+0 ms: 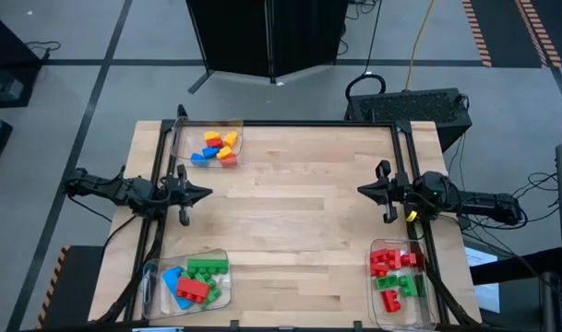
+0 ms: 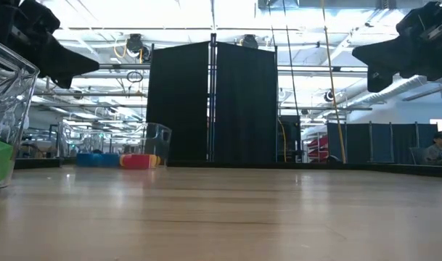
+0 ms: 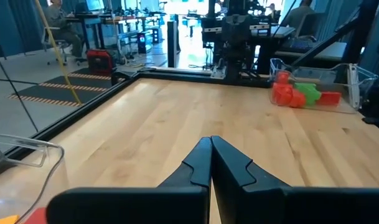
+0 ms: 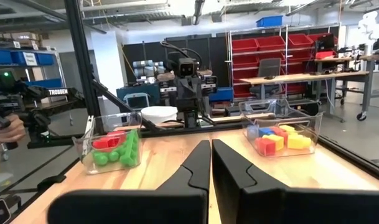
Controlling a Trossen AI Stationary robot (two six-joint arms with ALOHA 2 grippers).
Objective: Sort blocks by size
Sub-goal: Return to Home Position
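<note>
Wood table (image 1: pixel 299 212), clear plastic trays (image 1: pixel 181 148), seemingly glossy blocks (image 1: pixel 218 148)

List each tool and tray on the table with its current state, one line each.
Left tool: shut, empty, raised at the left side.
Right tool: shut, empty, raised at the right side.
Top tray: holds small blocks, orange, yellow, blue, red.
Bottom left tray: holds blue, green and red blocks.
Bottom right tray: holds red and green blocks.
</note>
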